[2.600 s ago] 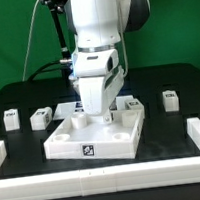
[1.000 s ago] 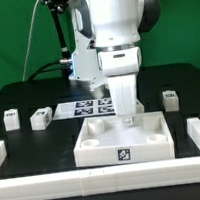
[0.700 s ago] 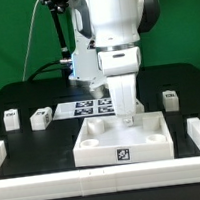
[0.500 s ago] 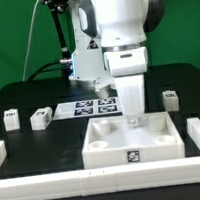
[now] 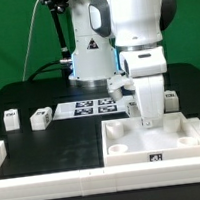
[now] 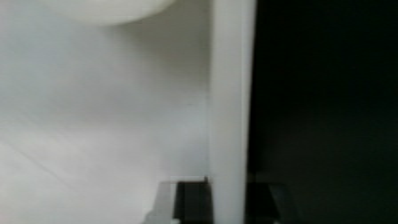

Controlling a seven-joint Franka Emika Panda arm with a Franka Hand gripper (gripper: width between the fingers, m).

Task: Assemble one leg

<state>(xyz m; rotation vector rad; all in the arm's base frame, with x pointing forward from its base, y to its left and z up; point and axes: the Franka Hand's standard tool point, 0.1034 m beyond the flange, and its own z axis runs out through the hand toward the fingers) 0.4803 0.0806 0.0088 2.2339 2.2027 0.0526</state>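
The end effector (image 5: 149, 121) stood closed on the far rim of the tabletop (image 5: 183, 139), holding no leg. The nearest leg (image 5: 170, 98) sat on the table (image 5: 53, 144) at the end effector's 11 o'clock, with another leg (image 5: 40, 118) well apart toward 9 o'clock in the exterior view. That thin-rim hold could slip, or the arm could knock the nearest leg over. No writing was legible, only square marker tags (image 5: 154, 159).

White tabletop (image 5: 125, 158), black-and-white square tag (image 5: 155, 159) on its wall; white leg (image 5: 40, 118), same tag; black table (image 5: 53, 144); green backdrop (image 5: 10, 38).
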